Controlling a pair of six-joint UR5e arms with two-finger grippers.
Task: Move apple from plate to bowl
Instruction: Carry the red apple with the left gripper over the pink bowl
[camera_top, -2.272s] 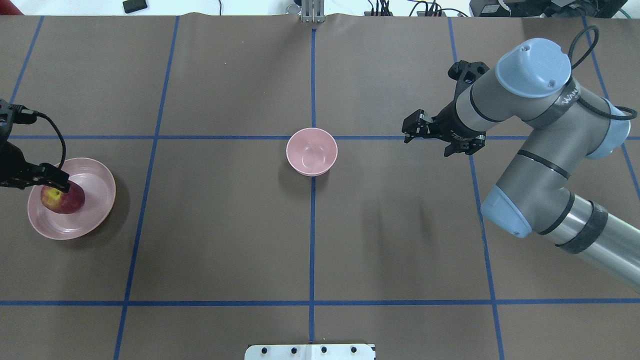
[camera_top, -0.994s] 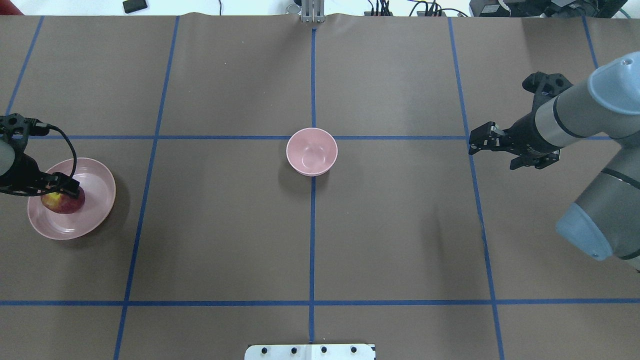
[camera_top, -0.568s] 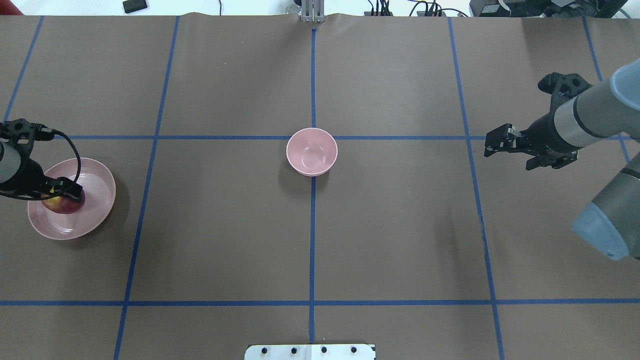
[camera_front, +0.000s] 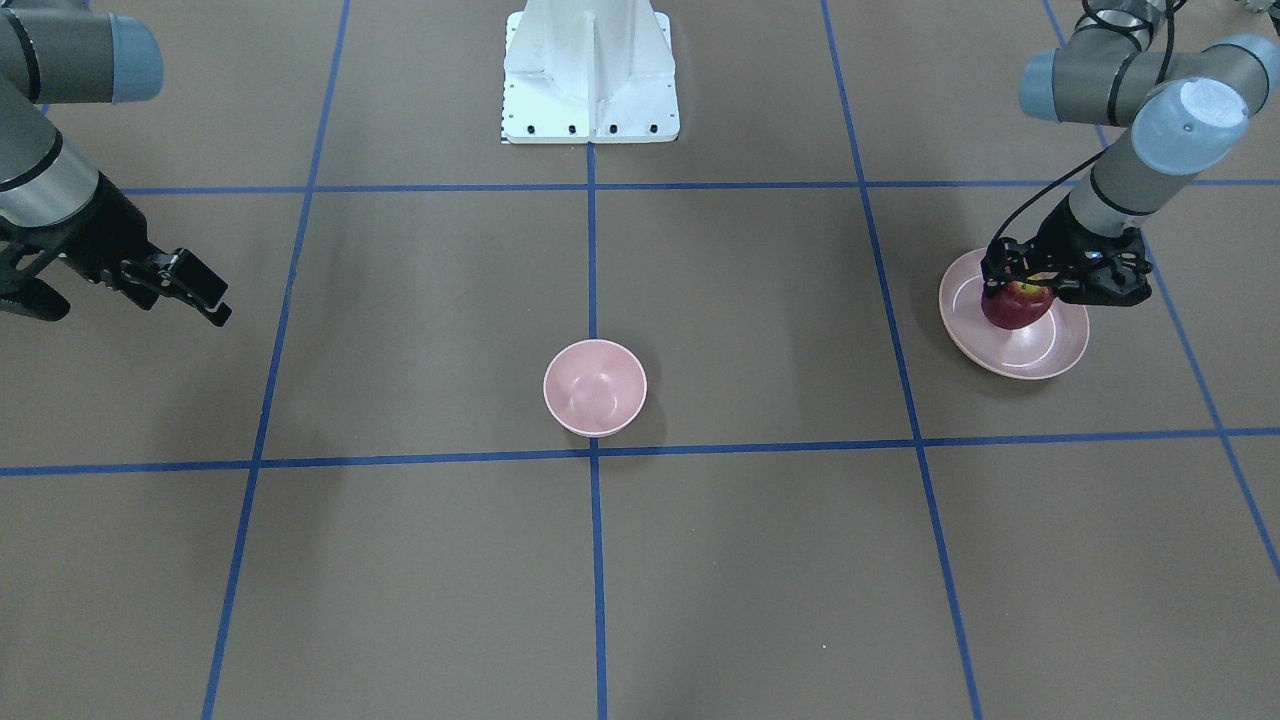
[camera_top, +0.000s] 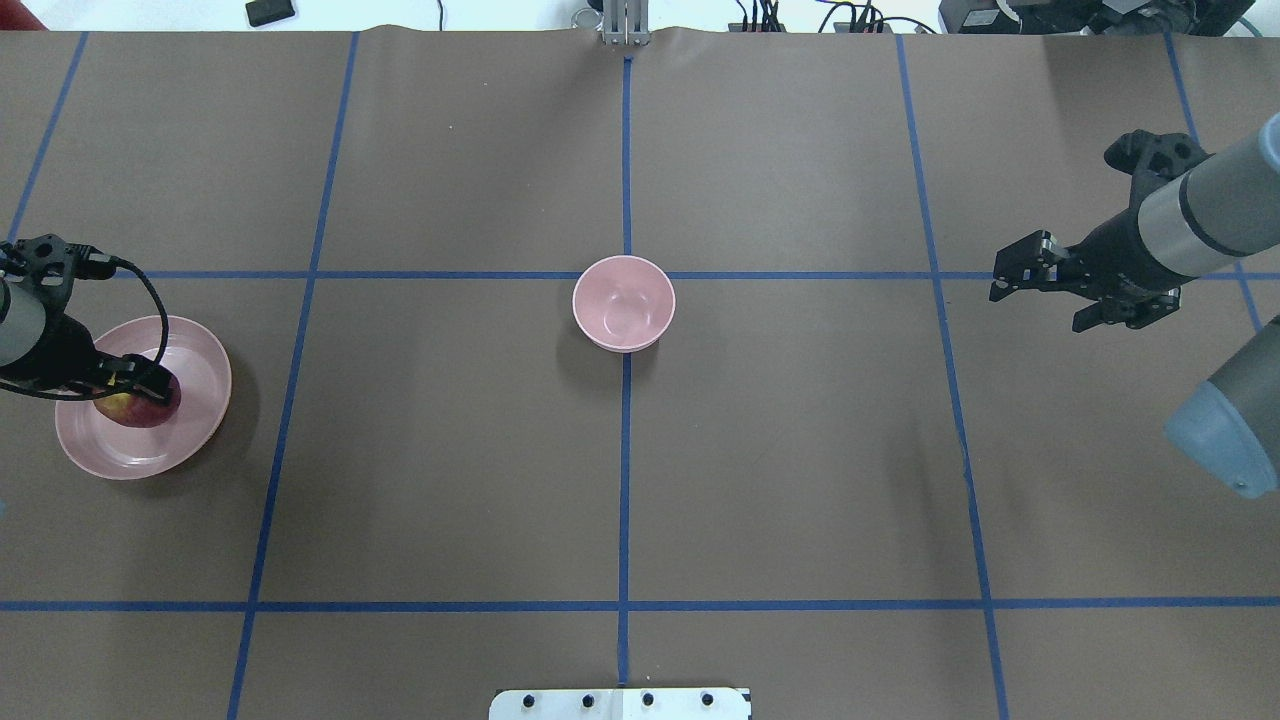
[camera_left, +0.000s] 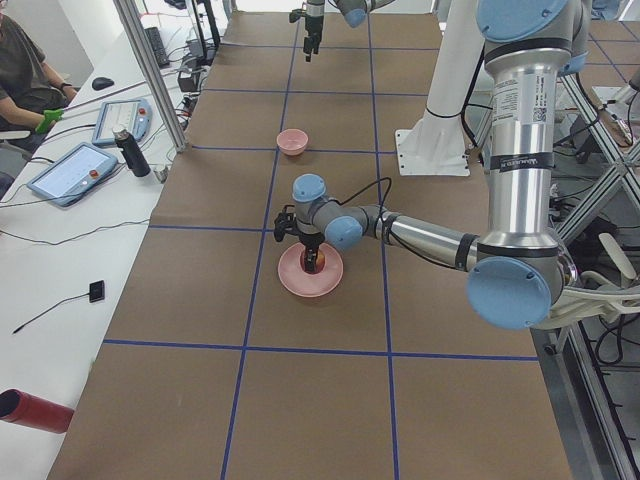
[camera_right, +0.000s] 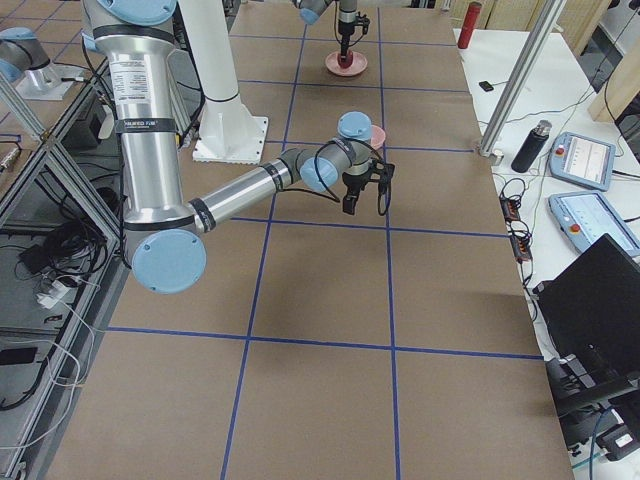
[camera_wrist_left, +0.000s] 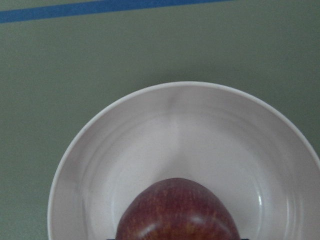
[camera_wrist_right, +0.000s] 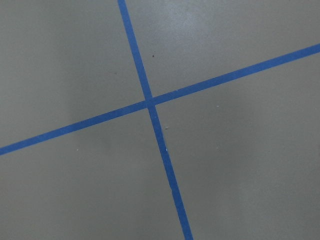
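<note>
1. Over at the robot's left end of the table (camera_top: 450, 450), the left arm (camera_left: 420, 235) stretches out low and nearly level from its elbow. Its wrist is bent so that the left gripper (camera_front: 1020, 285) points straight down into the plate (camera_front: 1060, 345).
2. That gripper's black fingers (camera_front: 992, 272) are clamped against the upper sides of the apple (camera_front: 1016, 308). The apple sits inside the plate, off its centre; whether its base touches the dish I cannot tell.
3. The apple is dark red and glossy, with fine paler streaks in the skin and a yellow-green patch near the top.
4. The plate is wide, shallow and pale pink, with a shiny inside and faint rings.
5. The bowl (camera_front: 595, 388) stands by itself at mid-table, well apart from both grippers. It is small, deep, round and the same pale pink.
6. The right arm (camera_top: 1190, 215) is pulled back towards its own side. The right gripper (camera_top: 1005, 275) hangs above bare table near a crossing of blue tape lines (camera_wrist_right: 150, 102), its fingers spread and holding nothing.
7. The table cover is flat, matte brown.
</note>
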